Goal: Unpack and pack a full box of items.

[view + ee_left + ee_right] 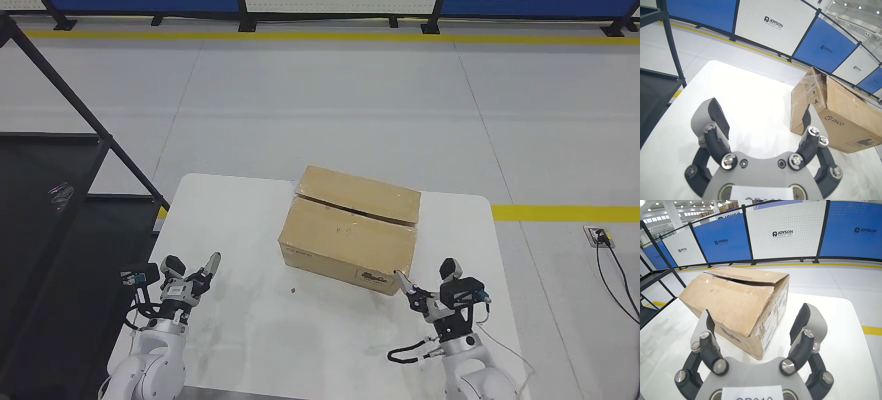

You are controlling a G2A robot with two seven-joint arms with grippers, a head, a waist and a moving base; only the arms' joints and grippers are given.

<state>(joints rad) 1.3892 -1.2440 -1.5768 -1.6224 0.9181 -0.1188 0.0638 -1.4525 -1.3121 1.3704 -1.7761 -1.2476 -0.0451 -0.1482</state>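
Observation:
A brown cardboard box (pixel 352 228) stands on the white table (pixel 240 320), slightly toward the far middle. Its top flaps are folded down, with a narrow gap between them and torn clear tape along the seam (pixel 738 281). My left gripper (pixel 192 270) sits near the table's front left, open and holding nothing, well apart from the box (pixel 838 113). At the front right my right gripper (pixel 425 285) is open too, close to the box's near corner (pixel 757 349) without touching it. The box's contents are hidden.
A black metal rack (pixel 60 200) stands just off the table's left side. A tiny dark speck (pixel 292 291) lies on the table in front of the box. Yellow floor lines (pixel 560 212) run past the table's far right.

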